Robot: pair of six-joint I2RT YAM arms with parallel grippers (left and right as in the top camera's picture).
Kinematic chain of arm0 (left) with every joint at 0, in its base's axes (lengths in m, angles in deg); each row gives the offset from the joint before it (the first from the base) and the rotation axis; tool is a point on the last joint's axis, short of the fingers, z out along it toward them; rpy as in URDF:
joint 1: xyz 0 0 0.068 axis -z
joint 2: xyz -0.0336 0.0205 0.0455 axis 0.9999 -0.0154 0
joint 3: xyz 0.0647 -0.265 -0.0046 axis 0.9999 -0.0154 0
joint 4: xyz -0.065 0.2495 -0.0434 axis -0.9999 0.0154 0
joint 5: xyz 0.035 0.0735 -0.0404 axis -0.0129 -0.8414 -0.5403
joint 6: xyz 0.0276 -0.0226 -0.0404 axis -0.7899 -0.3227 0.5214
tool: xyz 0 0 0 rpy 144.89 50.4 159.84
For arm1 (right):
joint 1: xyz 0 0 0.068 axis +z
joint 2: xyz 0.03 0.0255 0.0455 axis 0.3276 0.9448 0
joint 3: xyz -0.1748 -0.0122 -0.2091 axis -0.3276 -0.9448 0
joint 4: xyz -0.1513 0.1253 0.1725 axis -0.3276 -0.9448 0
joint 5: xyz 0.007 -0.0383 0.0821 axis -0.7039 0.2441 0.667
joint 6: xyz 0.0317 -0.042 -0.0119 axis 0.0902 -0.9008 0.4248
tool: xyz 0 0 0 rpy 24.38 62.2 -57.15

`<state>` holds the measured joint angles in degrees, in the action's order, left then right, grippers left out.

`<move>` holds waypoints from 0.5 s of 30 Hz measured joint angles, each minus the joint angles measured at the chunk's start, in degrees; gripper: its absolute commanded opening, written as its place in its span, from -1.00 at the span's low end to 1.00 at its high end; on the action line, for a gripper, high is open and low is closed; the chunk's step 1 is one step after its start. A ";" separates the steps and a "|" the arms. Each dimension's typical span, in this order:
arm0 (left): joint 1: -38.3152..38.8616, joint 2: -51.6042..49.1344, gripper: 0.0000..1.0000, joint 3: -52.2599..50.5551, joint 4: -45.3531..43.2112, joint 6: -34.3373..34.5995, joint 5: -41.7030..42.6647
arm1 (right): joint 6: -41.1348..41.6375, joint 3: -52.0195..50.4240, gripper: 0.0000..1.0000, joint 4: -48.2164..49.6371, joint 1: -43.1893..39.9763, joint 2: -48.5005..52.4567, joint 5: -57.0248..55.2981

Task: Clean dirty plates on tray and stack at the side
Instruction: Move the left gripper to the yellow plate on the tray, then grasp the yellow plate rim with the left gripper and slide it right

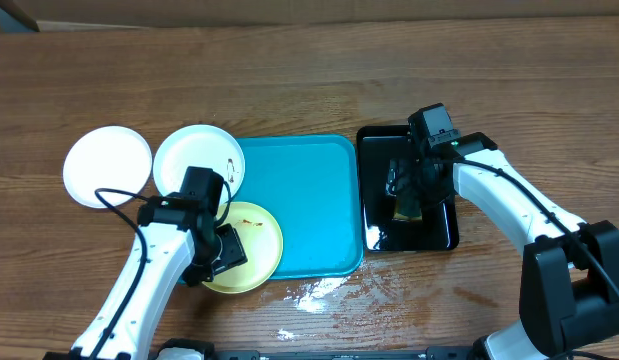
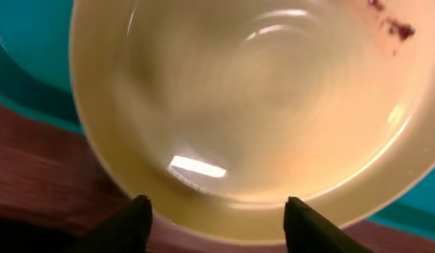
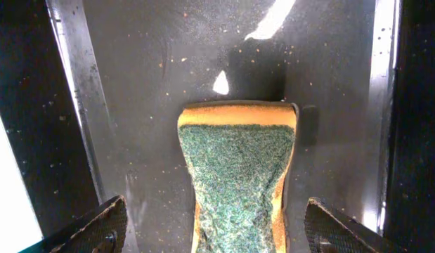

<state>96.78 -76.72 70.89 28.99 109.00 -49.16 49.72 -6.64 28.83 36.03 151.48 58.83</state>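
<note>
Teal tray (image 1: 309, 170) mid-surface (image 1: 309, 80): yellow plate (image 1: 254, 232) on its near-left corner, overhanging edge.
Black tray (image 1: 381, 150) just right of it: holds sponge (image 3: 238, 176).
One white plate (image 1: 107, 165) on wood left of teal tray, another on its far-left corner.
Puddle (image 1: 319, 292) in front of teal tray.

Wrist views only:
- Plate glossy, ringed, red-brown smears (image 2: 396, 28) near rim.
- Sponge waisted, green scouring face over yellow foam; black tray floor speckled, wet glints.

Left claw (image 2: 217, 225): part open, empty, plate's near rim between tips.
Right claw (image 3: 217, 232): wide apart, straddling sponge, not gripping.

Yellow plate (image 2: 273, 105): glossy, smooth. Sponge (image 3: 238, 176): rough green scouring face, yellow foam. Black tray (image 3: 168, 70): shiny, speckled. Table (image 1: 289, 70): wood-grain.
</note>
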 measured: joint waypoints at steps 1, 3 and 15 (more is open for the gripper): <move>-0.22 -0.55 0.21 -0.48 -1.57 0.13 0.00 | 0.02 0.00 0.63 -0.02 0.00 0.00 0.00; -0.37 -1.88 0.36 -0.83 -3.54 0.35 -0.02 | -0.02 0.00 0.63 0.00 0.00 0.00 -0.02; -0.59 -7.21 0.02 -2.16 -8.41 0.96 2.60 | 0.02 0.00 0.64 0.00 0.00 0.00 0.00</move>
<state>96.19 -83.93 68.72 20.57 109.96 -46.56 49.74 -6.64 28.83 36.03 151.48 58.83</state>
